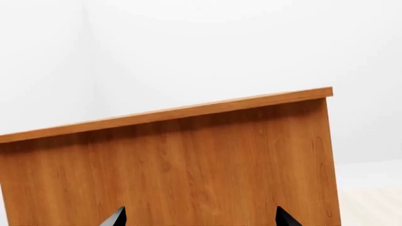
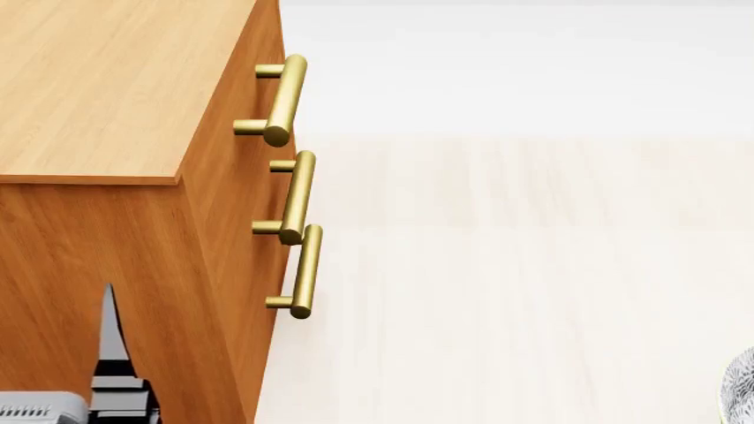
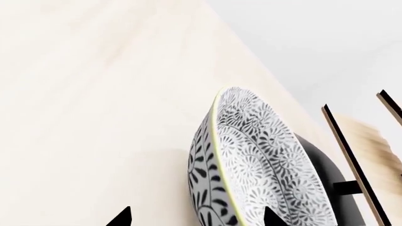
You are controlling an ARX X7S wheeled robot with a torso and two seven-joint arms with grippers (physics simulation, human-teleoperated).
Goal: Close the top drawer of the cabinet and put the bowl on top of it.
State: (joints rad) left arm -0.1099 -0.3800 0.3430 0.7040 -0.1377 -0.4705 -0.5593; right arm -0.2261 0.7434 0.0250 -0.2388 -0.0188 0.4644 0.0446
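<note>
Beside the orange-brown cabinet [image 2: 106,88], whose three brass handles line up down its front, the top drawer [image 2: 253,79] appears flush with the two below it, so the closing step looks done. The cabinet's flat top is bare in the head view; the placing step remains. The patterned bowl [image 3: 251,165] lies on the pale floor [image 3: 94,94], well apart from the cabinet, only its edge showing at the head view's lower right corner. In the right wrist view the right end effector [image 3: 195,217] is spread, one fingertip on each side of the bowl, not gripping it. The left end effector [image 1: 201,217] is spread too, empty, facing the cabinet's plain side panel.
</note>
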